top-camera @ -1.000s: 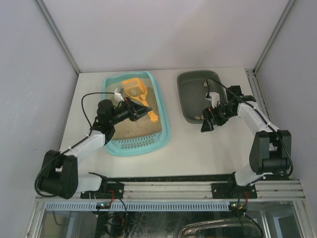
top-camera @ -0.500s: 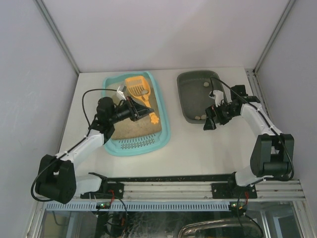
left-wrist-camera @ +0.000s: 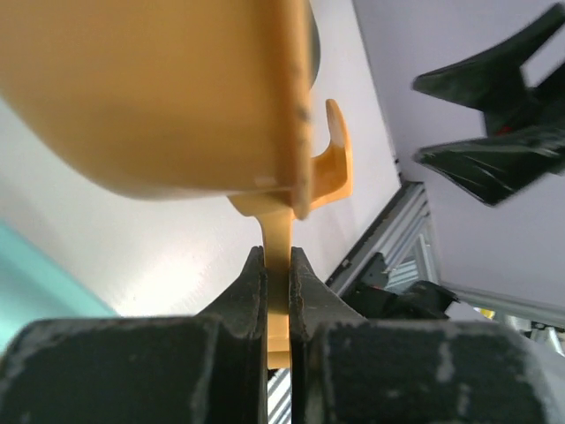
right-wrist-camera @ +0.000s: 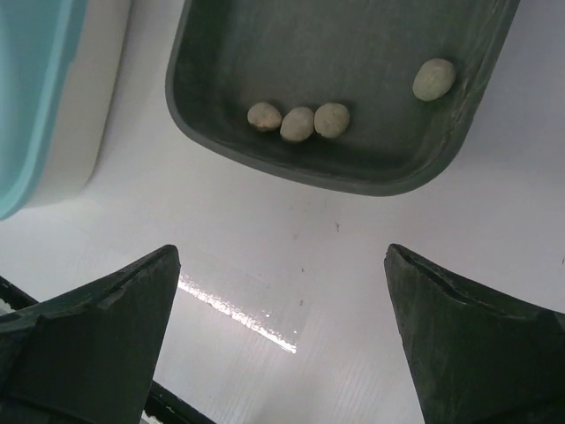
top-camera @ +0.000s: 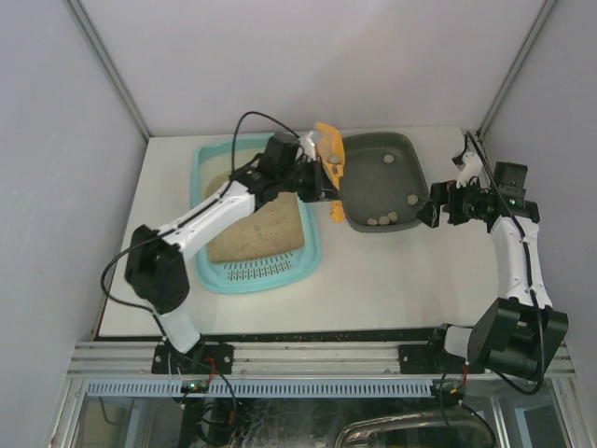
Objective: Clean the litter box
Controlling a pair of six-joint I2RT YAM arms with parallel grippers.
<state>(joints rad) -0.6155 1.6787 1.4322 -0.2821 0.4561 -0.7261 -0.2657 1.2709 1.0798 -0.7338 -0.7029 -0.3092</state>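
Observation:
The light-teal litter box (top-camera: 213, 277) lies left of centre with tan litter (top-camera: 266, 224) in it and a slotted grate strip (top-camera: 256, 271) at its near end. My left gripper (top-camera: 324, 183) is shut on the handle of an orange scoop (top-camera: 328, 152), held tilted over the left rim of the dark grey tray (top-camera: 364, 149). In the left wrist view the handle sits clamped between the fingers (left-wrist-camera: 250, 287) below the scoop's bowl (left-wrist-camera: 168, 97). My right gripper (top-camera: 432, 211) is open and empty just right of the grey tray, above bare table (right-wrist-camera: 282, 300).
Several pale pebbles lie in the grey tray, three in a row (right-wrist-camera: 298, 122) near its front wall and two apart (right-wrist-camera: 434, 78). The litter box's corner (right-wrist-camera: 35, 97) shows beside it. White enclosure walls stand behind and at both sides.
My left arm lifted the scoop out of the litter box and swung it right to the grey tray's rim. My right arm drew back to the right, off the tray's front.

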